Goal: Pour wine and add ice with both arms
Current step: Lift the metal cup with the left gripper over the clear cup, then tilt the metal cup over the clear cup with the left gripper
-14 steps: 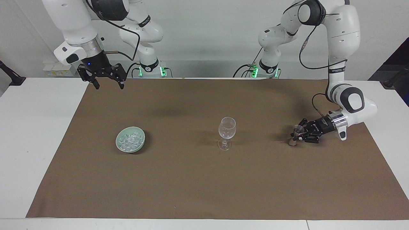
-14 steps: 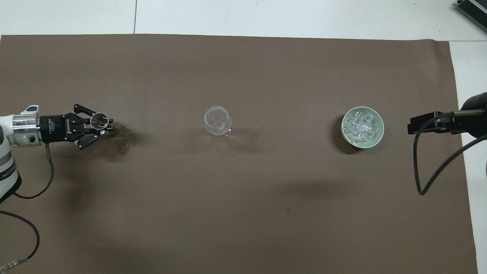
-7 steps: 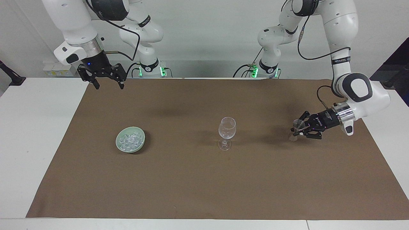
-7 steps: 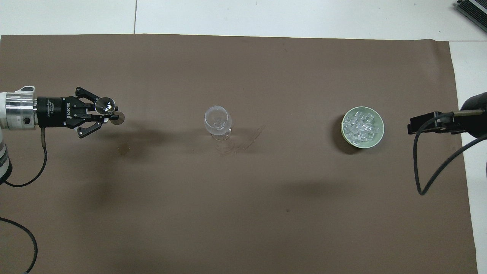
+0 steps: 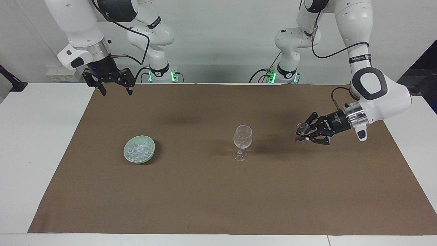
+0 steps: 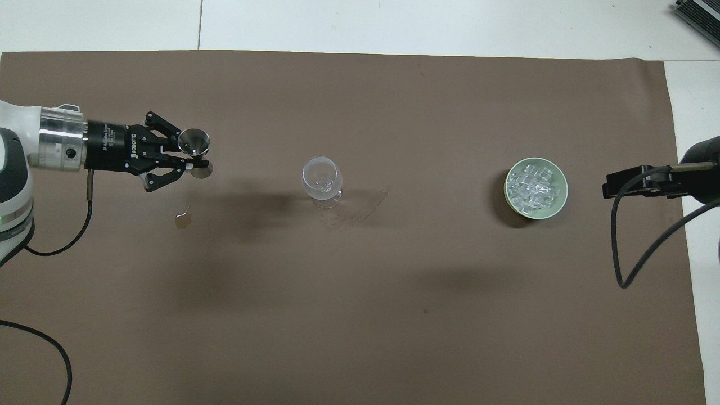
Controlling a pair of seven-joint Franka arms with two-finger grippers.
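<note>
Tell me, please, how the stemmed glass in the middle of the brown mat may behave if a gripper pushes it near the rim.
The stemmed glass would probably tip rather than slide: its bowl sits high on a thin stem over a small round foot. It looks like clear, thin glass, so it is likely fragile and smooth to grip. Lying on its side, its round bowl could roll across the brown mat.

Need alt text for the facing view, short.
Left gripper, shut on a metal jigger, is raised beside the wine glass. Right gripper waits open, high above the mat's corner, near a bowl of ice.

Right tool (image 6: 621, 188) (overhead) cut off
</note>
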